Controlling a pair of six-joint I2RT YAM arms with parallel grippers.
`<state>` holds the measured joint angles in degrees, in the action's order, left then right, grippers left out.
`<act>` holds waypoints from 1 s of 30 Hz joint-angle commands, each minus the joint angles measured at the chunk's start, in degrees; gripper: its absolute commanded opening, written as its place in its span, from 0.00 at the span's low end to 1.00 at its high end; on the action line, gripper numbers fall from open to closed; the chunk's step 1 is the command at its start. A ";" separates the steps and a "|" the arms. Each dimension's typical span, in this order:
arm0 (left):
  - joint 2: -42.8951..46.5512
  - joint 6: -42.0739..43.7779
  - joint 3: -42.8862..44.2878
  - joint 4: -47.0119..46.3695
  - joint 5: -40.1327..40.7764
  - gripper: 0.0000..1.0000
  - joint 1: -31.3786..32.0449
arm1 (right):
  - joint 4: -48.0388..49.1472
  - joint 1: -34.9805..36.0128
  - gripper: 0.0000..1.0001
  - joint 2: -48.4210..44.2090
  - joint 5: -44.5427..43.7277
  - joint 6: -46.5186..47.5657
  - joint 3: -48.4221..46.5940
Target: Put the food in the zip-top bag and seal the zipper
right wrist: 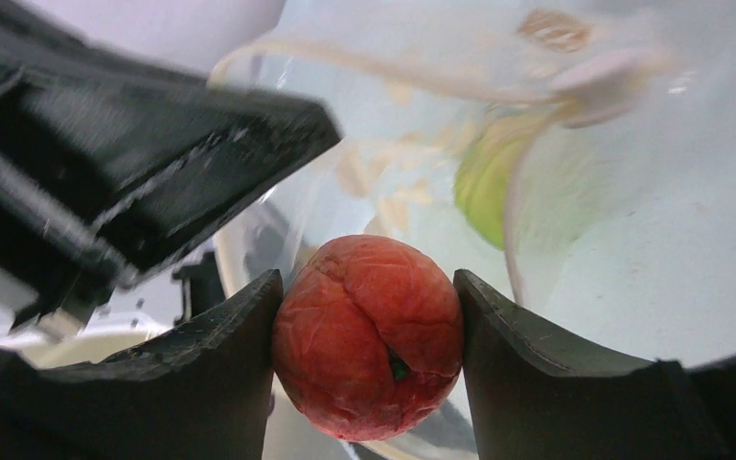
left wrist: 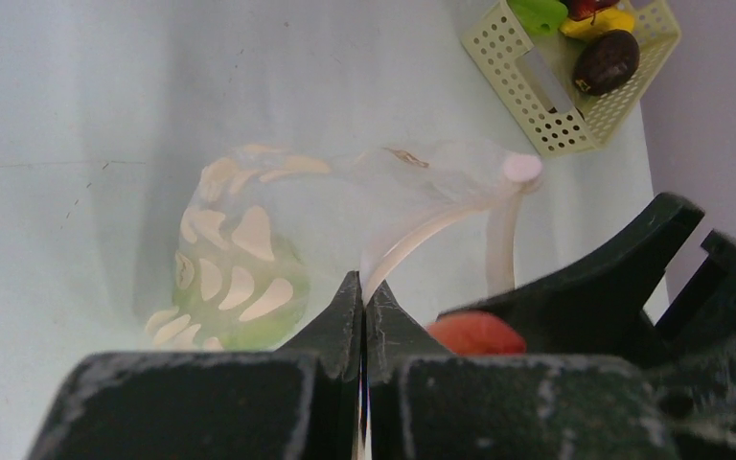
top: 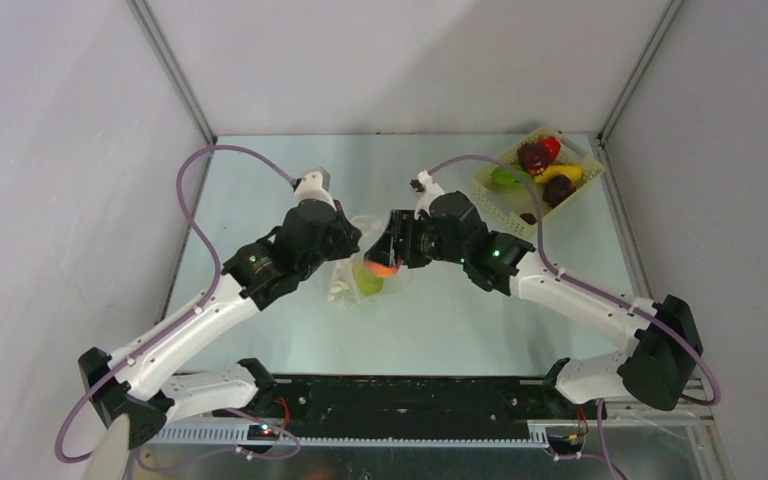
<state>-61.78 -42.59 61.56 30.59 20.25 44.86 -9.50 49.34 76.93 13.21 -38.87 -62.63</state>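
Left gripper is pinched shut on the zip-top bag at its zipper, holding the mouth up and open mid-table. Right gripper clamps a red toy fruit at that mouth. The bag's long axis slopes from the mouth, which faces the right gripper, down to the green piece inside.

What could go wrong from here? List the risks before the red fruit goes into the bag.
1. The left gripper pinches only a thin edge at the mouth of the zip-top bag; a push could pull it free or collapse the opening.
2. The right gripper holds the red fruit close beside the left gripper, so the two may collide.
3. Released short of the mouth, the red fruit could roll across the table.
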 commanded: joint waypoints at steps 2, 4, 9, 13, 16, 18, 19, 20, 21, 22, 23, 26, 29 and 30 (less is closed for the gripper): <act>2.94 -1.03 -1.32 -2.18 -1.78 0.00 -0.30 | -5.13 0.99 0.34 1.57 -17.53 -2.58 -5.43; 3.44 -1.42 -1.88 -2.66 -2.59 0.00 -0.27 | -7.11 1.30 0.37 3.67 -20.76 -2.32 -7.30; 4.49 -1.79 -2.90 -3.58 -3.77 0.00 -0.26 | -11.16 2.35 0.45 7.67 -25.72 -1.30 -12.51; 5.17 -1.97 -3.01 -3.63 -3.86 0.00 -0.29 | -12.58 3.03 0.48 10.41 -28.27 -1.28 -15.02; 5.50 -1.97 -3.01 -3.46 -3.37 0.00 -0.25 | -13.11 3.59 0.57 11.29 -29.19 -0.84 -15.98; 5.50 -1.95 -3.07 -3.42 -3.06 0.00 -0.23 | -12.79 4.39 0.62 11.15 -29.83 -0.50 -16.10; 5.47 -1.92 -3.13 -3.43 -3.01 0.00 -0.22 | -12.53 4.51 0.63 11.06 -30.05 -0.24 -16.16; 5.51 -1.96 -3.18 -3.36 -2.97 0.00 -0.24 | -12.46 4.62 0.66 10.92 -30.01 -0.11 -16.18; 5.48 -1.97 -3.19 -3.40 -3.01 0.00 -0.22 | -12.27 4.71 0.69 10.86 -30.01 0.17 -16.18; 5.45 -1.97 -3.15 -3.40 -3.06 0.00 -0.28 | -12.24 4.84 0.76 10.65 -30.00 0.32 -16.13; 5.45 -1.97 -3.13 -3.40 -3.10 0.00 -0.30 | -12.31 4.86 0.84 10.43 -30.09 0.69 -16.13; 5.55 -2.10 -3.34 -3.52 -3.05 0.00 -0.23 | -12.65 5.11 0.98 9.94 -30.75 1.20 -16.10; 5.75 -2.14 -3.63 -3.88 -3.01 0.00 -0.30 | -12.38 5.17 0.99 9.41 -30.49 1.95 -16.12; 5.77 -2.15 -3.63 -3.92 -3.02 0.00 -0.30 | -12.30 5.29 0.99 9.31 -30.23 2.00 -16.16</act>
<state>-57.67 -43.66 58.70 29.19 17.30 44.86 -22.48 54.26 88.29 -15.31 -38.24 -76.01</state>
